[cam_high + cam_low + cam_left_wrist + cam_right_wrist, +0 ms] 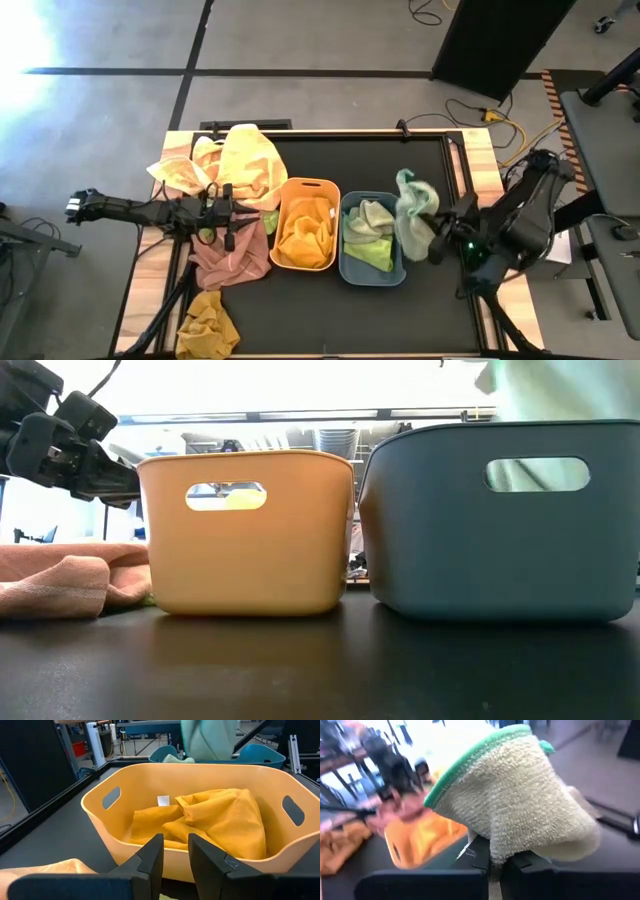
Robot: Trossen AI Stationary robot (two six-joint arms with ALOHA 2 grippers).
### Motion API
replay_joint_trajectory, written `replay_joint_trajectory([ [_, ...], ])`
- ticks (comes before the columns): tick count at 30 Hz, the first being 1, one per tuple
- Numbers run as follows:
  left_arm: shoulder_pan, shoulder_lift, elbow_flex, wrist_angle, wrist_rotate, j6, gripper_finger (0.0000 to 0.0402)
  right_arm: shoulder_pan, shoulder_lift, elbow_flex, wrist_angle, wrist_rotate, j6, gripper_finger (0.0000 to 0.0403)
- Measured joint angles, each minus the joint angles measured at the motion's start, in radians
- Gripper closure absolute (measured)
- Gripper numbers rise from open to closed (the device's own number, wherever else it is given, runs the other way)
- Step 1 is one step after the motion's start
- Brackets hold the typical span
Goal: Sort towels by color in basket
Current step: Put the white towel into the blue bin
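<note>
Right gripper clamped on pale green towel, held right of centre at blue tub rim. Step: dropping green in. Next: centre over tub, release. Left gripper unclenched, empty, beside orange tub.

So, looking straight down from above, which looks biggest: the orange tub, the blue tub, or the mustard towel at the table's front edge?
1. Orange tub and blue tub: too alike to rank.
2. Mustard towel: clearly smallest.
</note>
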Motion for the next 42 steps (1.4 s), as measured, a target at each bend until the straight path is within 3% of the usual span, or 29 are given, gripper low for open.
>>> replay_joint_trajectory([
  [6,0.0,0.0,0.0,0.0,0.0,0.0,0.0326,-0.031,-0.049,0.074,0.254,0.079,-0.417,0.0393],
  [10,0.0,0.003,0.0,0.0,0.0,0.0,0.0326,-0.033,-0.06,0.109,0.517,0.074,-0.756,0.0393],
  [13,0.0,0.003,0.0,0.0,0.0,0.0,0.0326,-0.033,-0.054,0.11,0.635,0.025,-0.913,0.0393],
  [17,0.0,0.003,0.0,0.0,0.0,0.0,0.0326,-0.032,-0.022,0.105,0.587,-0.044,-0.899,0.0392],
  [24,0.0,0.003,0.0,0.001,0.0,0.0,0.0326,-0.054,0.094,0.103,0.394,-0.097,-0.699,0.0392],
  [28,0.0,0.003,0.0,0.001,0.0,0.0,0.0326,-0.102,0.175,0.103,0.443,-0.142,-0.697,0.0391],
  [38,0.0,0.003,0.0,0.001,0.0,0.0,0.0326,-0.229,0.379,0.103,0.631,-0.388,-0.821,0.039],
  [42,0.0,0.003,0.0,0.001,0.0,0.0,0.0326,-0.239,0.406,0.103,0.578,-0.418,-0.798,0.039],
])
